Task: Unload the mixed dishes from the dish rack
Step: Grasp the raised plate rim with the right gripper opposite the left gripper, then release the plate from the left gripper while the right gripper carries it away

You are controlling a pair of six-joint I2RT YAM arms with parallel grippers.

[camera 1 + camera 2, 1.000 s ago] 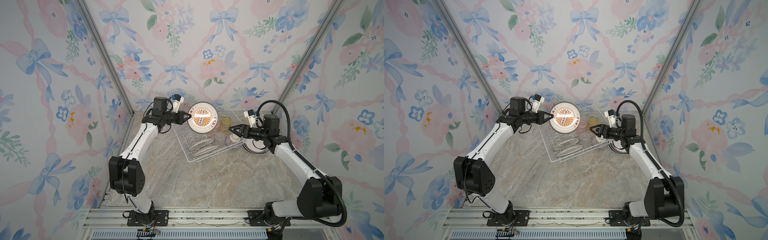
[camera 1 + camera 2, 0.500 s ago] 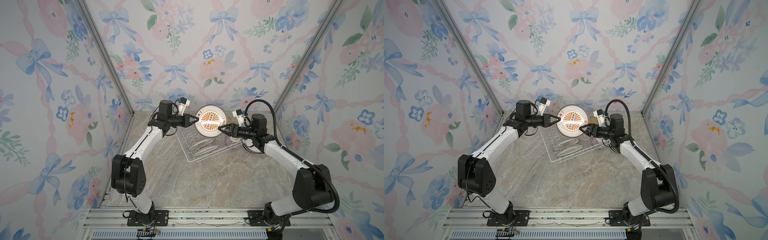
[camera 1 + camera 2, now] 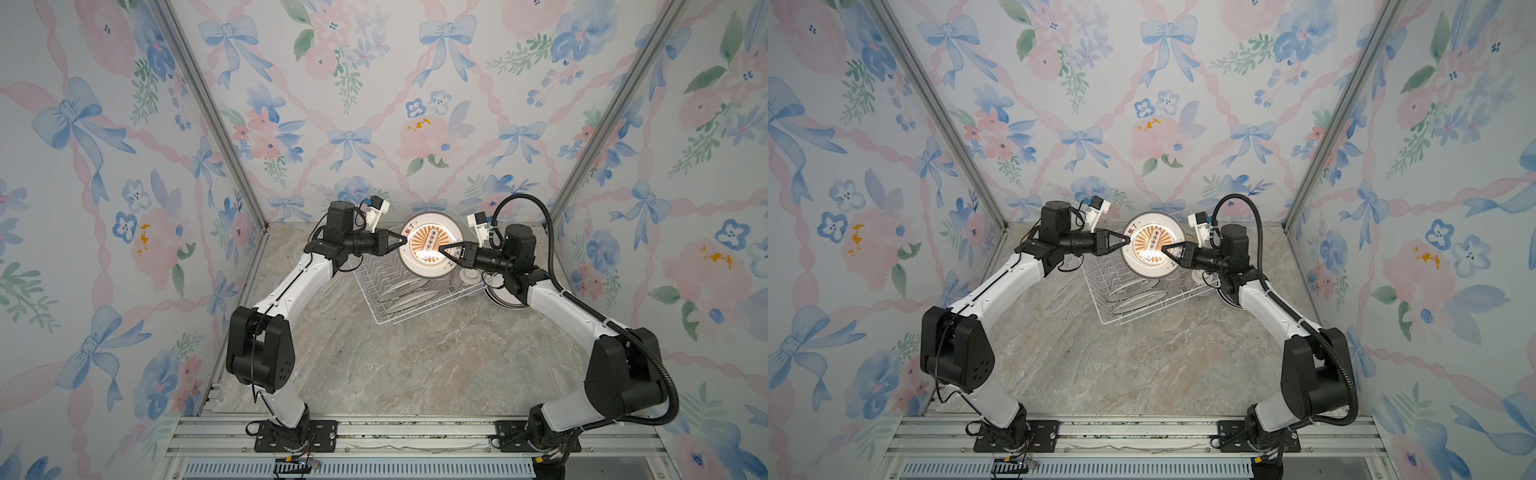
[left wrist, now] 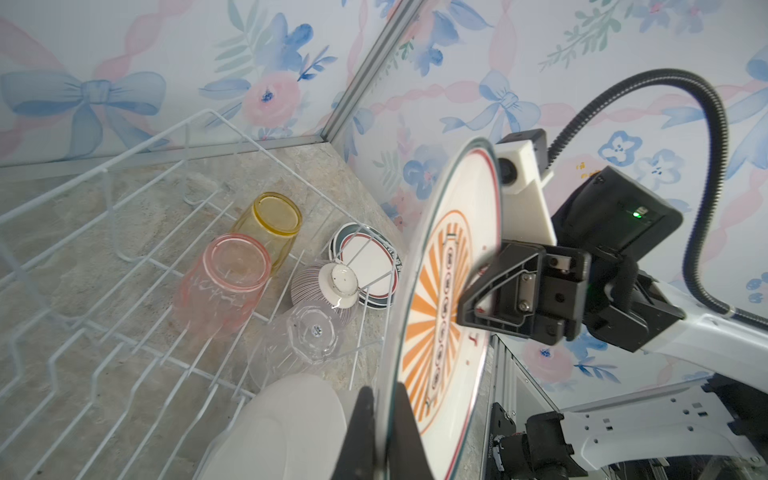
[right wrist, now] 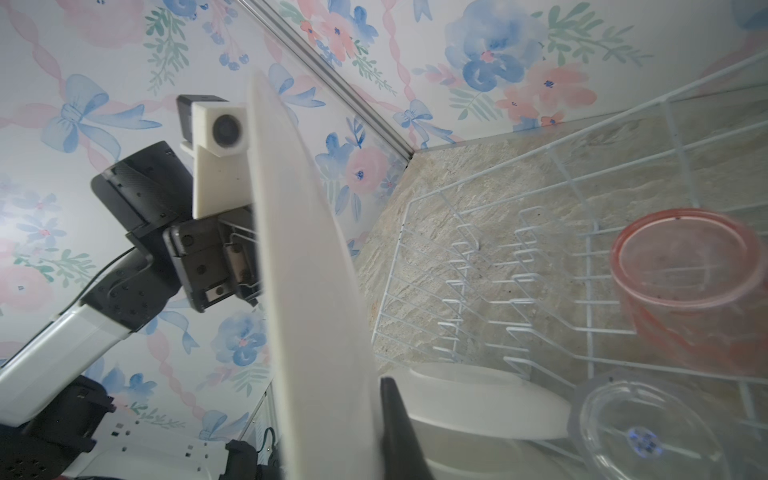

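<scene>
The sunburst plate point(image 3: 426, 235) stands on edge in the air above the dish rack point(image 3: 388, 322) at the far middle, its left rim pinched by the left gripper point(image 3: 404, 241) and its right rim by the right gripper point(image 3: 442, 249); unloaded plates point(image 3: 500, 300) lie on the table just right of the rack; racked plates point(image 3: 405, 289), the pink tumbler point(image 4: 226, 274), yellow tumbler point(image 4: 274, 216), clear tumbler point(image 4: 309, 336) and striped bowl point(image 4: 309, 286) sit inside, so most of the unloading is left.

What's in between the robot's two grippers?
A round white plate with an orange sunburst, pinched by the left gripper and the right gripper; both top views show it.
</scene>
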